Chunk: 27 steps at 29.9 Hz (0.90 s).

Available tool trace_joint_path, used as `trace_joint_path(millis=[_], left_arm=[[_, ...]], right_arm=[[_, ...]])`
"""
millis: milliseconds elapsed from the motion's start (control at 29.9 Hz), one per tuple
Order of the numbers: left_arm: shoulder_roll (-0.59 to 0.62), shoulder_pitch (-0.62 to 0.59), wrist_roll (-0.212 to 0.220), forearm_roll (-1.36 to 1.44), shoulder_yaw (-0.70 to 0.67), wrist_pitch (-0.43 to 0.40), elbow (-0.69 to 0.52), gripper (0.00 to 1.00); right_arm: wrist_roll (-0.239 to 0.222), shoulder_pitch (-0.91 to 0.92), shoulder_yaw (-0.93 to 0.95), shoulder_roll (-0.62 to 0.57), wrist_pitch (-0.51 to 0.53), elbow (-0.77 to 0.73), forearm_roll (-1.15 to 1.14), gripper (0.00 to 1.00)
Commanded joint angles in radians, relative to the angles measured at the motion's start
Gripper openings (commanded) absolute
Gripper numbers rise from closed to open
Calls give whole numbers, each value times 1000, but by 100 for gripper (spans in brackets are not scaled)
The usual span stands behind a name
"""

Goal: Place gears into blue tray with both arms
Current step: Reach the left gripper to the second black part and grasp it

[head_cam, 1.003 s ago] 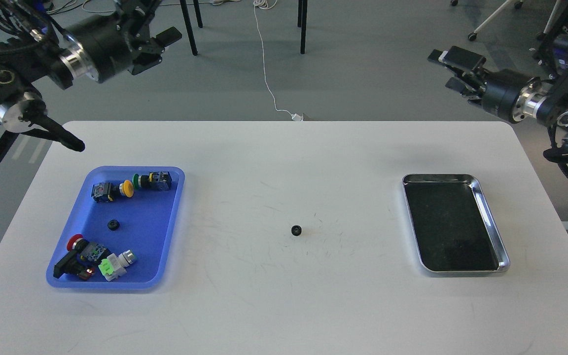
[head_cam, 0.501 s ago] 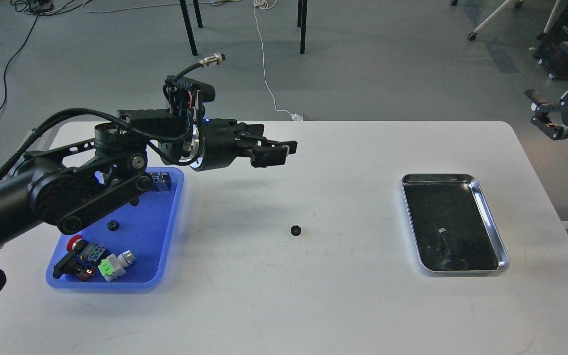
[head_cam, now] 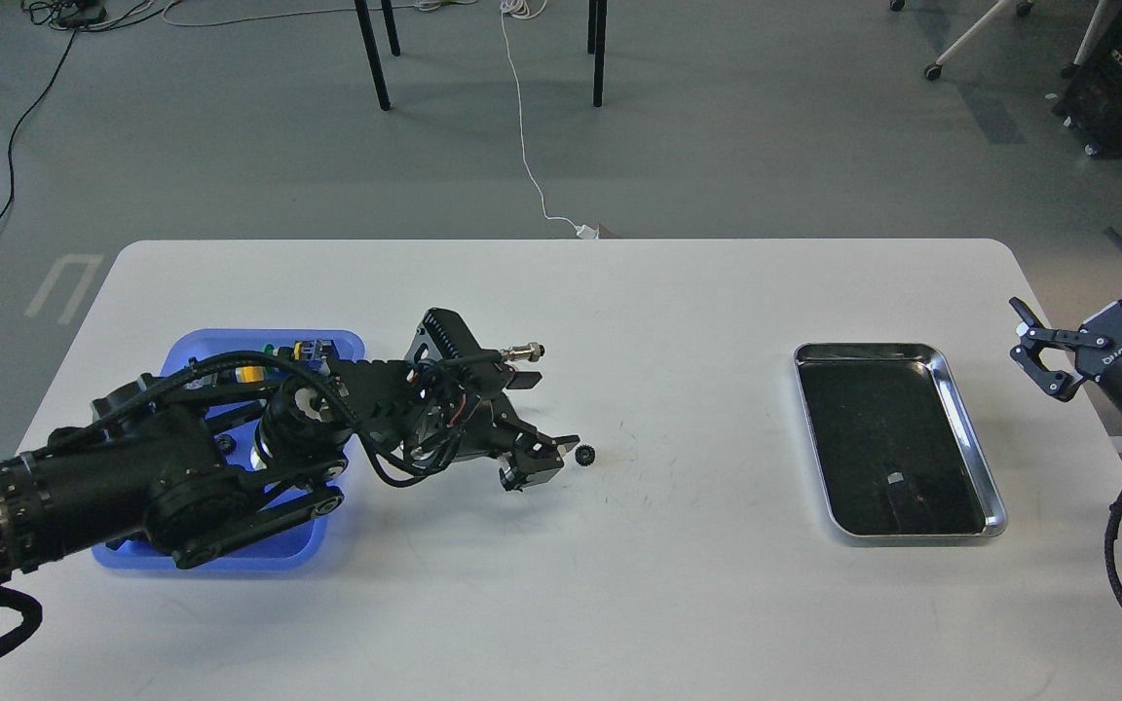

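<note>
One small black gear [head_cam: 585,453] lies on the white table near its middle. My left gripper [head_cam: 543,460] is low above the table just left of it, fingers open, nothing held. The left arm stretches over the blue tray [head_cam: 193,343] and hides most of it. A second gear [head_cam: 225,444] peeks out beside the arm inside the tray. My right gripper [head_cam: 1077,336] hovers past the table's right edge, its fingers spread open and empty.
A shiny steel tray [head_cam: 962,409] with a dark bottom sits at the right of the table. Coloured push-button switches [head_cam: 303,348] show at the blue tray's far end. Chair legs and cables lie on the floor beyond.
My left arm has dropped from high above the table to low above it, its gripper now just left of the gear. My right gripper has come lower and closer, beside the table's right edge.
</note>
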Motion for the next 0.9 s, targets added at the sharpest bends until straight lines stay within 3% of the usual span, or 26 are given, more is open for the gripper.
trace_joint_path(millis=[0, 267, 434, 735, 869], left_arm=[[-45, 12, 6, 5, 1, 7, 7, 73], [-118, 21, 29, 5, 3, 6, 21, 69], [-134, 21, 27, 4, 1, 7, 105, 61], [-146, 37, 26, 5, 3, 7, 114, 55], [-146, 37, 26, 4, 3, 7, 119, 46]], right_arm=[[0, -6, 18, 3, 0, 0, 0, 98], [0, -6, 41, 3, 0, -3, 0, 98], [0, -7, 46, 2, 0, -7, 0, 98], [0, -14, 49, 8, 0, -9, -1, 98], [0, -14, 64, 10, 0, -10, -1, 98]])
